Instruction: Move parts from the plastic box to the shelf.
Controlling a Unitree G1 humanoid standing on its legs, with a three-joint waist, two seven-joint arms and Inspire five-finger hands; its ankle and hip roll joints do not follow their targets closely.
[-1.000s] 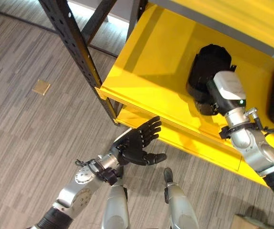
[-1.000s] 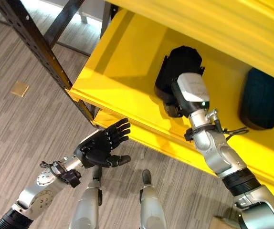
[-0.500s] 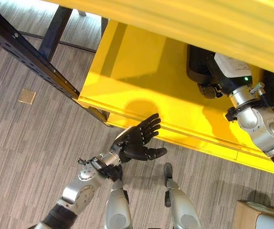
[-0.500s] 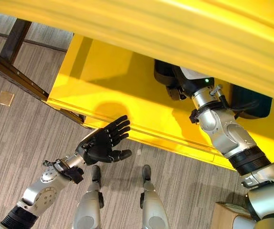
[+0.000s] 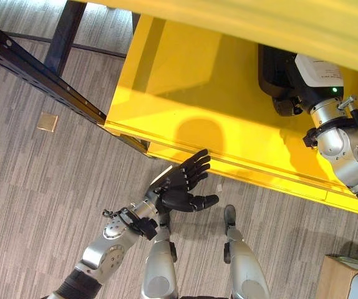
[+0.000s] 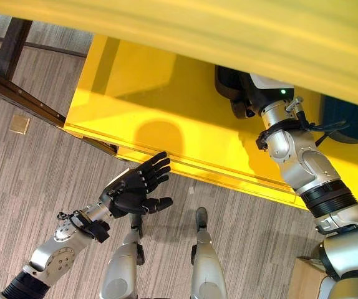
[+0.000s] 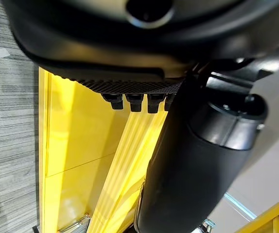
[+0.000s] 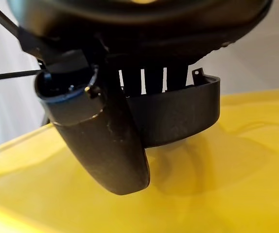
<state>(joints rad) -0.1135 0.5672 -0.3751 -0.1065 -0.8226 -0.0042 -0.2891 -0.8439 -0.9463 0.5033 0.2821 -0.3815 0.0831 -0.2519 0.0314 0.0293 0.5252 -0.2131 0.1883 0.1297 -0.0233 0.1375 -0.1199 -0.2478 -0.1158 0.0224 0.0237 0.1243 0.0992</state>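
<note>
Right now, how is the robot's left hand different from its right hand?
The left hand hangs over the floor, in front of the yellow shelf; the right hand reaches in over the shelf. The left hand is open and holds nothing, its fingers spread; the right hand grips a black part just over the shelf. Both hands are dark, on silver-grey arms.

The shelf (image 5: 185, 93) fills the upper middle and right of the frame, a part (image 5: 277, 68) is held over it at upper right in the right robot hand (image 8: 110, 141), and the left robot hand (image 5: 178, 187) hangs lower centre over the floor (image 5: 35, 180) before the shelf's front edge.
</note>
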